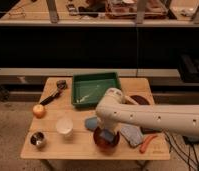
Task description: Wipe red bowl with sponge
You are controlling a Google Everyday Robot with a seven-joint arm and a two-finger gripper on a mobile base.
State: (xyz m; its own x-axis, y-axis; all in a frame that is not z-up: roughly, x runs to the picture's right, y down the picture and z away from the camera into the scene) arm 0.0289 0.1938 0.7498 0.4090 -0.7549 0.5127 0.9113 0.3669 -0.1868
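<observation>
The red bowl (104,142) stands near the table's front edge, right of the middle. My gripper (107,134) hangs from the big white arm (143,117), which reaches in from the right. It is above the bowl. It is shut on a blue sponge (108,136), which rests against the bowl's inside. The arm hides the back of the bowl.
On the wooden table (83,150): a green tray (93,89) at the back, a blue object (91,122) left of the arm, a grey cloth (132,134), an orange carrot (147,143), a dark plate (141,100), a white cup (64,126), a metal cup (38,140), an orange fruit (38,110), a black brush (55,93).
</observation>
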